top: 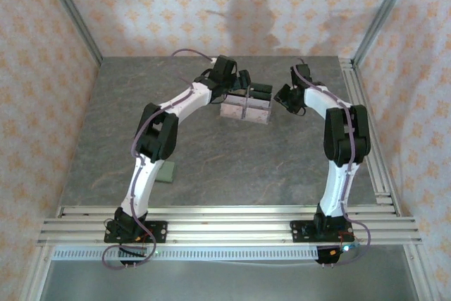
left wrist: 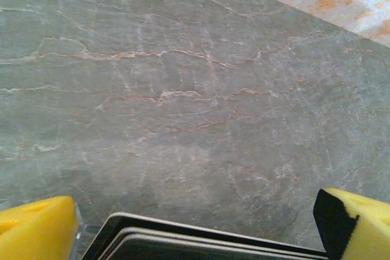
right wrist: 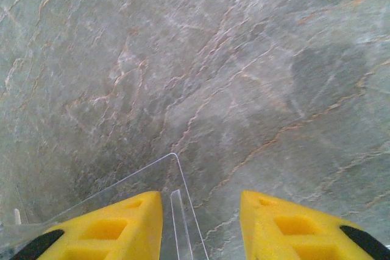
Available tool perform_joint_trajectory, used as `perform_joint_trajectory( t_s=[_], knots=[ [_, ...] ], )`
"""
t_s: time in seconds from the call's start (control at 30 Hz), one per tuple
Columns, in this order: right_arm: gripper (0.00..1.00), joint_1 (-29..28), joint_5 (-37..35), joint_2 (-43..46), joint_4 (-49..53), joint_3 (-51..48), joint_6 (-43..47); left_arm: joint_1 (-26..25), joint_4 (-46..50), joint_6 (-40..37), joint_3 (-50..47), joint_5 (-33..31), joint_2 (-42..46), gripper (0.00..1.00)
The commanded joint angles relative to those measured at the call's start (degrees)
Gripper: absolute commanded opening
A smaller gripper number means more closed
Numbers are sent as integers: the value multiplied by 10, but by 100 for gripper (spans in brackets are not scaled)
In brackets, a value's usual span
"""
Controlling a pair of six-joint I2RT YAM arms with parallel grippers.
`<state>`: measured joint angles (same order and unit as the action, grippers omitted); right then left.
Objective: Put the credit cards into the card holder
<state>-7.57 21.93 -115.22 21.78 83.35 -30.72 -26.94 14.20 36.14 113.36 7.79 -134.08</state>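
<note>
The credit cards (top: 232, 110) stand upright side by side in a clear stand (top: 261, 117) at the table's middle back, showing pale pinkish-grey faces. My left gripper (top: 246, 84) hovers just over them, open wide. In the left wrist view the cards' dark top edges (left wrist: 201, 240) lie low between the yellow fingers (left wrist: 36, 229), untouched by either one. My right gripper (top: 287, 96) sits at the stand's right end, partly open. A corner of the clear stand (right wrist: 155, 175) reaches between its fingers (right wrist: 286, 223), beside the left one. The card holder (top: 167, 171), small and sage-green, lies flat by my left arm.
The grey marbled table (top: 232, 167) is walled by patterned panels (top: 42, 68) on three sides. An aluminium rail (top: 225, 220) carrying both arm bases runs along the near edge. Another rail (top: 366, 125) lines the right side.
</note>
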Motion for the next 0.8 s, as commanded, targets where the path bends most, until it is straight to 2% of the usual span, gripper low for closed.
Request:
perform_joint_trajectory(
  t_s=[0.0, 0.23, 0.6, 0.77],
  knots=[
    [40, -29, 69, 37, -93, 7, -8, -69, 30, 12, 17, 83, -13, 100],
    [46, -7, 61, 53, -85, -13, -4, -64, 51, 46, 22, 3, -5, 100],
    [50, 17, 44, 101, -48, -32, 19, -26, 82, 51, 69, -23, -10, 100],
    [50, 17, 40, 93, -49, -40, 22, -23, 98, 44, 91, -12, -26, 100]
  ],
)
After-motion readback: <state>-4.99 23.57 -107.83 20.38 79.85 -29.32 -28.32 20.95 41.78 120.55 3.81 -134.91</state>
